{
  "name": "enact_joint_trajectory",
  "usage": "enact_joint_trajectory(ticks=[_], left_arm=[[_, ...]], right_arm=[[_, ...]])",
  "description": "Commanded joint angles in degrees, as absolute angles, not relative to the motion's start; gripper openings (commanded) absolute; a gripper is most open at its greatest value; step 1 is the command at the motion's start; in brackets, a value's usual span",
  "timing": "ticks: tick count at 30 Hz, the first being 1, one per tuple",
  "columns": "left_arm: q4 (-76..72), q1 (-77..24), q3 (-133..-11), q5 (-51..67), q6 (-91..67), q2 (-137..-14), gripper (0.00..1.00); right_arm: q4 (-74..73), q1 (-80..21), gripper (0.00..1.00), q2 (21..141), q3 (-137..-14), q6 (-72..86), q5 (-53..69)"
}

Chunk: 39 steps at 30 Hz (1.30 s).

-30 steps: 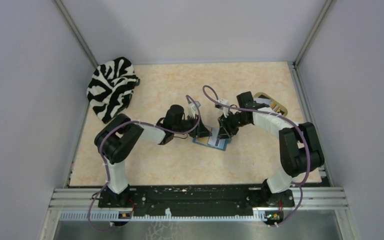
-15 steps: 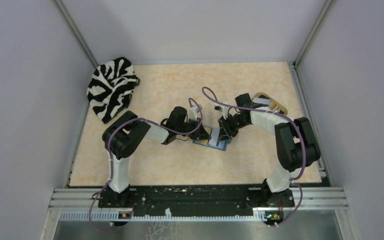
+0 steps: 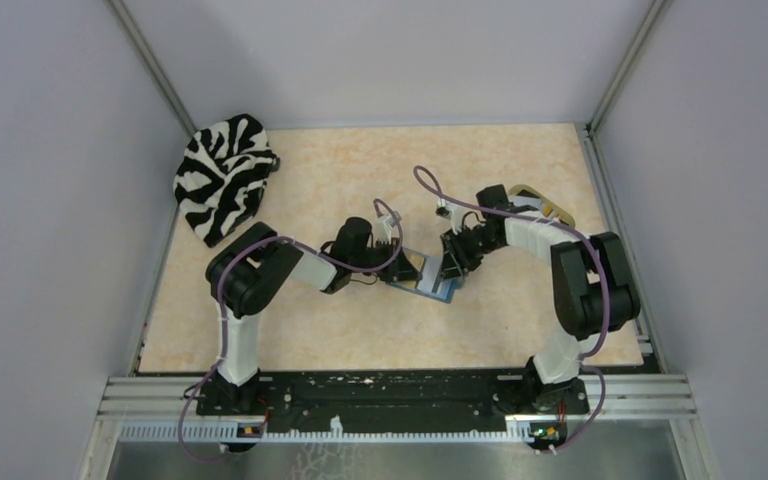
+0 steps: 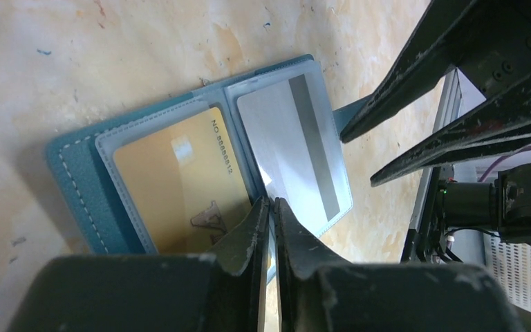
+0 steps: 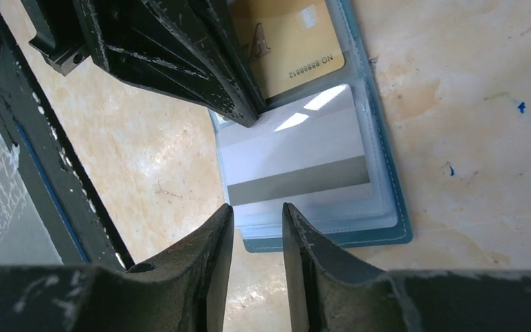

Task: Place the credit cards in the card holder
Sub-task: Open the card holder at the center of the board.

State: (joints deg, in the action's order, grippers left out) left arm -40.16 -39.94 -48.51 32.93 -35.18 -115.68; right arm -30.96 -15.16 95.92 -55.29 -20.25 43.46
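**Operator:** Report the position and fill state of the card holder.

**Technician:** The card holder [image 4: 76,173] lies open and flat on the table [image 3: 360,160], near its middle, between the two grippers. Two clear pockets face up. One contains a gold card [image 4: 173,180]. The pocket beside it contains a pale card [image 4: 290,152] with a grey stripe. Both cards sit fully inside their pockets.

**Operator:** Report the gripper states.

**Technician:** The left gripper [image 4: 271,207] has its jaws almost together, with the tips at the seam between the two pockets. A pale sliver shows in the slit. Whether that is a card edge cannot be determined. The right gripper [image 5: 256,214] is set to a narrow gap and holds nothing. It hovers just off the holder's edge on the pale-card side.

**Operator:** What work is outstanding?

**Technician:** At least two cards are loaded. No loose card is visible on the table. The right arm partly hides the tray [image 3: 550,208], so its contents cannot be confirmed. Judgement: the task is in its late stage. Check the tray before declaring completion.
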Motion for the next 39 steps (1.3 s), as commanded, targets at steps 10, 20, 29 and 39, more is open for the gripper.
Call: enact_joint_trajectory(ticks=[10, 20, 29, 39], left_arm=[[-43.63, -40.34, -45.22, 31.36, -38.27, -118.27, 0.12], [-43.54, -40.34, -45.49, 31.39, -38.23, -118.61, 0.11], [-43.54, -40.34, -45.38, 31.72, -38.21, -118.58, 0.11], [-43.61, -40.35, -45.43, 31.92, -38.13, -118.65, 0.11]], right_arm=[[-32.88, -12.86, 0.36, 97.60, -58.79, -17.68, 46.28], [-32.89, -10.97, 0.33, 96.46, -59.07, -13.94, 42.10], [-32.66, -10.60, 0.33, 99.32, -58.92, -12.44, 45.17], [-31.32, -10.20, 0.34, 101.78, -58.45, -10.18, 49.33]])
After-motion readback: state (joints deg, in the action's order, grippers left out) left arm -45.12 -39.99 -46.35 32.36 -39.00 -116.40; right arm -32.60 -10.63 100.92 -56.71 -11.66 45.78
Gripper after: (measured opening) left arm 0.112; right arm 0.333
